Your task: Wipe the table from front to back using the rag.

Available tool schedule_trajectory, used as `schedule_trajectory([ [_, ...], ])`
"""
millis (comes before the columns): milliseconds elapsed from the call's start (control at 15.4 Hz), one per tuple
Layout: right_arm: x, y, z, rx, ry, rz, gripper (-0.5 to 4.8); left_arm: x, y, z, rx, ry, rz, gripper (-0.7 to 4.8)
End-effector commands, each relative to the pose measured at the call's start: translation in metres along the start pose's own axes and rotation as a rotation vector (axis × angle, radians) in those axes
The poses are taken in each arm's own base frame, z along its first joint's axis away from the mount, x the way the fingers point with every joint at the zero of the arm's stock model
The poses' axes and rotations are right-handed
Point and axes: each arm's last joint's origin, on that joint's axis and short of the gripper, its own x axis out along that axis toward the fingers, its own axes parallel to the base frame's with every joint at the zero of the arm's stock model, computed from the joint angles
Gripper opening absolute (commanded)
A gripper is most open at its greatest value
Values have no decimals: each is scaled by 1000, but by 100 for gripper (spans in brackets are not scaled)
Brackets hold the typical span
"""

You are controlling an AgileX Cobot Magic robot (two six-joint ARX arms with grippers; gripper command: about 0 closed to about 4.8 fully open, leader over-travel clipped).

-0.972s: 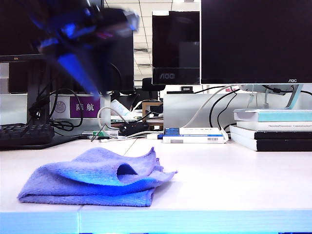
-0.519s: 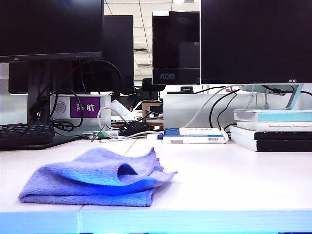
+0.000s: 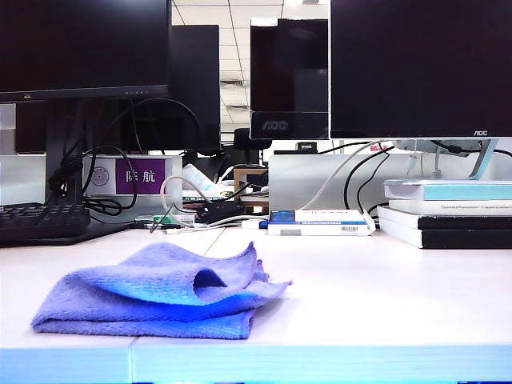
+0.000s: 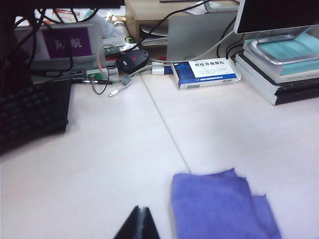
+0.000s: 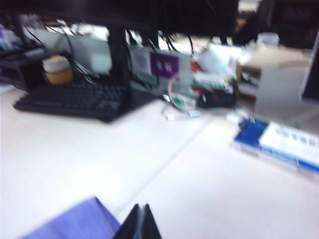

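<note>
I see the tabletop [image 3: 384, 296] spanning the lower half of the exterior view, pale with a thin seam and a light blue front edge. On it, lower left of that view, the rag [image 3: 156, 292] lies loosely folded and rumpled, near the front edge. Behind it, a black keyboard [image 3: 40, 222] sits at the far left and a blue-and-white box [image 3: 318, 222] near the middle. Neither arm shows there. In its wrist view my left claw [image 4: 139, 225] is pinched shut on nothing, above bare tabletop just beside the rag. My right claw [image 5: 141, 223] is likewise closed and empty, near the rag's edge.
</note>
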Motion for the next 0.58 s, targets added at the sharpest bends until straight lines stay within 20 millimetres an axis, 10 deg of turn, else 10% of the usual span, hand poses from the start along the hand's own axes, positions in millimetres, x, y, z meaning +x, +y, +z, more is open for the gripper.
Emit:
schedule_trajectory([
  [65, 1, -2, -16, 7, 42, -34, -1, 2, 0, -31, -12, -5, -100, -5],
  [583, 1, -3, -35, 4, 136, -62, -1, 69, -22, -102, -41, -129, -234, -5],
])
